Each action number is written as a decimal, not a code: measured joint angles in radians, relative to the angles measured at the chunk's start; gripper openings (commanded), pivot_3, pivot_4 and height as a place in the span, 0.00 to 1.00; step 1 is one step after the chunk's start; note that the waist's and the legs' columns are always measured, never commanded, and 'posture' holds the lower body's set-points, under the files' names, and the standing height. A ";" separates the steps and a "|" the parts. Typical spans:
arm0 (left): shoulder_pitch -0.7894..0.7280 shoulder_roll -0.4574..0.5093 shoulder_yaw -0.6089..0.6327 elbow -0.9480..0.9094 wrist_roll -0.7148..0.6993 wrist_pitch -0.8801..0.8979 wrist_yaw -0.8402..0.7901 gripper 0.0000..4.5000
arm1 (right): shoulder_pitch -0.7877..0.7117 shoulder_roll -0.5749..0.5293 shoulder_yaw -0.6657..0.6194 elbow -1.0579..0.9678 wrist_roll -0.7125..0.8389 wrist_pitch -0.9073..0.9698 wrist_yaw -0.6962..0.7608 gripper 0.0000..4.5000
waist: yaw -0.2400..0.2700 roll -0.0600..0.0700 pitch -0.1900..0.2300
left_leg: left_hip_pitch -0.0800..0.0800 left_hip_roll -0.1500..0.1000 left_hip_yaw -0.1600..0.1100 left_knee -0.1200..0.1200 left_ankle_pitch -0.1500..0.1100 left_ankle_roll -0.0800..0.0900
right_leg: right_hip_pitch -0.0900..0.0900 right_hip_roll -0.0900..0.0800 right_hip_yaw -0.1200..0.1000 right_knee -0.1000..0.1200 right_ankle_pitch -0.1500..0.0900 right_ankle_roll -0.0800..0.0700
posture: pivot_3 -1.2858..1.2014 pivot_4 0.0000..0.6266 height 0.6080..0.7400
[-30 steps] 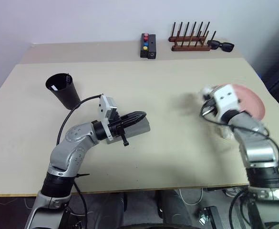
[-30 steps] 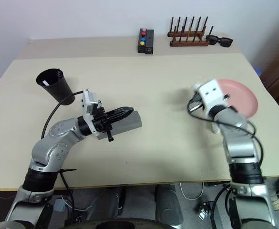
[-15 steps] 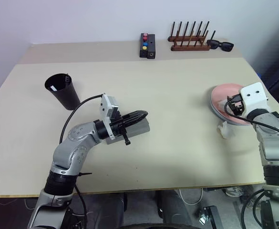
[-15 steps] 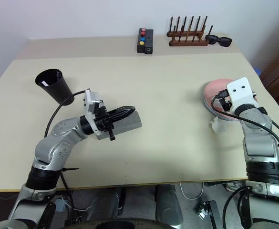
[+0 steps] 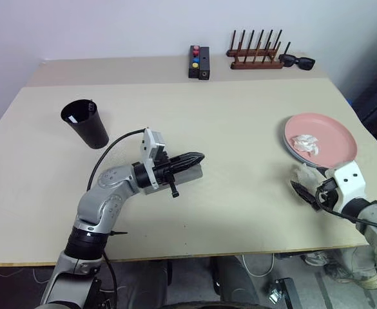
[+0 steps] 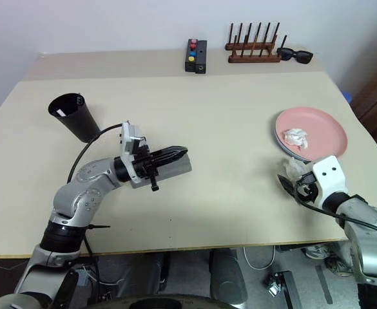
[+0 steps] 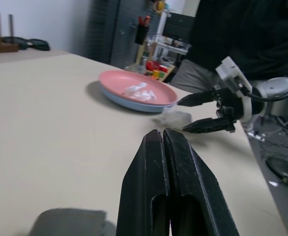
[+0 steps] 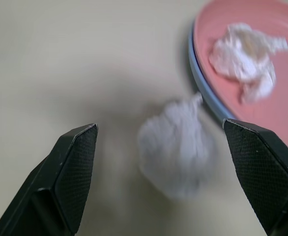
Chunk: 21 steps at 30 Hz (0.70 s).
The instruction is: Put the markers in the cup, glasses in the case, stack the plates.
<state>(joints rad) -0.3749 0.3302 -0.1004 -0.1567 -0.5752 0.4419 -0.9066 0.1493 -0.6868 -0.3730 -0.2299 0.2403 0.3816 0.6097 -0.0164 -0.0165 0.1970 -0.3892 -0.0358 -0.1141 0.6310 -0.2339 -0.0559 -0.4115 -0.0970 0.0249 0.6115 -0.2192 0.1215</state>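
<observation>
Two plates look stacked already by the table's right edge; your right gripper, jaws spread, points at a tissue wad, probably next. Left gripper is pressed together.

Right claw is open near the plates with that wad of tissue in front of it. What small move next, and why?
Probably ease the right claw forward and close on the crumpled tissue. The wad lies on the table between the open fingers, just beside the stacked plates, pink on blue, where another wad already rests. Nothing blocks the approach.
</observation>
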 measured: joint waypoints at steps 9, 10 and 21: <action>-0.017 0.000 -0.002 0.009 0.002 0.000 -0.004 0.00 | 0.010 -0.002 0.013 0.020 -0.042 -0.001 -0.011 0.17 | 0.005 0.000 0.000 | -0.001 0.000 0.000 0.000 0.000 0.000 | 0.000 0.000 0.000 -0.001 0.000 0.000 | 0.52 0.24 0.99; -0.017 0.000 -0.002 0.009 0.002 0.000 -0.004 0.00 | 0.008 -0.002 0.013 0.021 -0.043 -0.002 -0.011 0.04 | 0.005 0.000 0.000 | -0.001 0.000 0.000 0.000 0.000 0.000 | 0.000 0.000 0.000 -0.001 0.000 0.000 | 0.52 0.24 0.99; -0.011 0.006 -0.001 0.006 0.004 0.000 0.013 0.00 | -0.157 0.035 0.004 0.016 0.035 -0.018 -0.028 0.02 | 0.003 0.000 0.000 | -0.001 0.000 0.000 0.000 0.000 0.000 | 0.000 0.000 0.000 -0.001 0.000 0.000 | 0.52 0.24 0.99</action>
<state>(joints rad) -0.3855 0.3364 -0.1013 -0.1508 -0.5712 0.4416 -0.8931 -0.0081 -0.6514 -0.3686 -0.2142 0.2748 0.3640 0.5814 -0.0129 -0.0165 0.1971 -0.3902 -0.0359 -0.1144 0.6308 -0.2340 -0.0559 -0.4117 -0.0971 0.0247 0.6103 -0.2192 0.1215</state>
